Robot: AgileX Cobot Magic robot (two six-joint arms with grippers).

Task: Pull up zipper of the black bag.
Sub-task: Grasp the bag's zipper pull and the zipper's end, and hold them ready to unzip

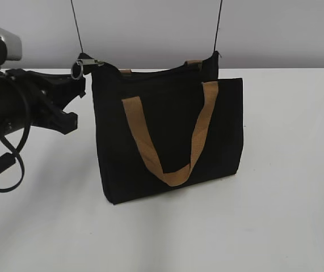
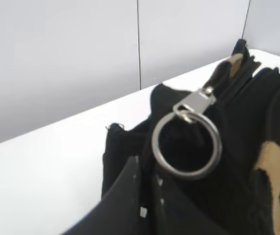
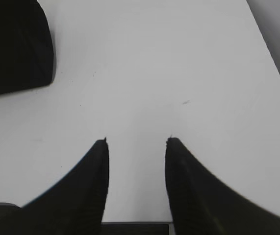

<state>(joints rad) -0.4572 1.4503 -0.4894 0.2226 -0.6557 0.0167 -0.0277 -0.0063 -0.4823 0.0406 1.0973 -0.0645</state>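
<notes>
I am easing my left pincer (image 2: 147,183), tips nearly pressed together and empty, toward the silvery metal ring (image 2: 187,145) just ahead on the rectangular black fabric bag (image 1: 167,136), aiming to pinch squarely.

Parted right gripper (image 3: 136,147) above table (image 3: 179,73)

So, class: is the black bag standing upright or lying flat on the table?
Upright. The black bag stands on its base on the white table, top rim uppermost, one tan handle hanging down its front.
</notes>
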